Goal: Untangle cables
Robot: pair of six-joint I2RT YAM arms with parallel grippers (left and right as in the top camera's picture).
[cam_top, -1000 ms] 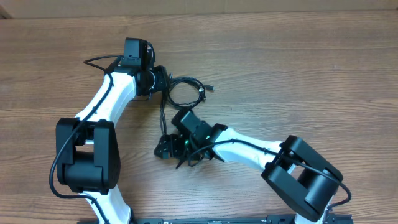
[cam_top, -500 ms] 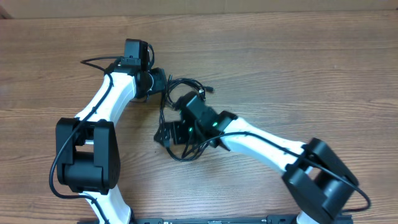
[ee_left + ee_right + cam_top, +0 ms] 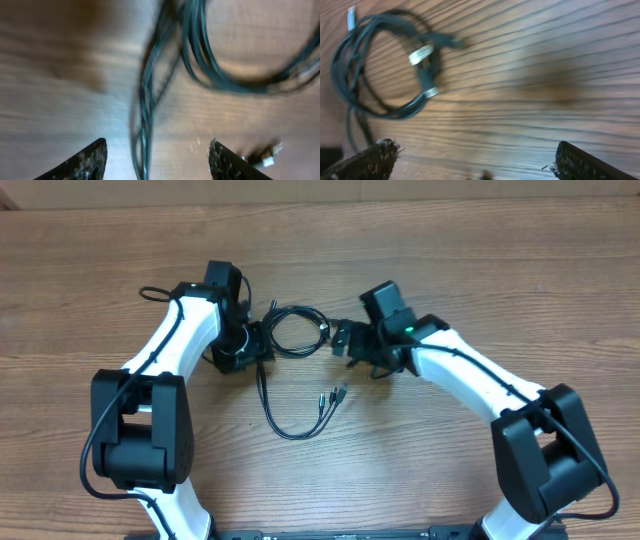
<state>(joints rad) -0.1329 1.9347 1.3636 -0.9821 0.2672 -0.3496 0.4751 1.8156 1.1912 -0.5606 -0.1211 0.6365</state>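
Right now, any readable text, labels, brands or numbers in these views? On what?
None readable in any view.
cables: no tag or print visible.
plug ends: too small overhead and blurred in the wrist views to show any marking.
right arm: only a green light, no lettering.
table: bare wood grain, no sign.

The overhead view is bright, even and sharp, with only soft, short shadows beside the arms on the table (image 3: 560, 290). Both wrist views are blurred. In the left one the cables (image 3: 190, 40) smear into streaks, a dark shadow fills the upper left, and a pale sheen washes out the wood grain lower down. In the right one a diffuse shadow darkens the wood right of centre.
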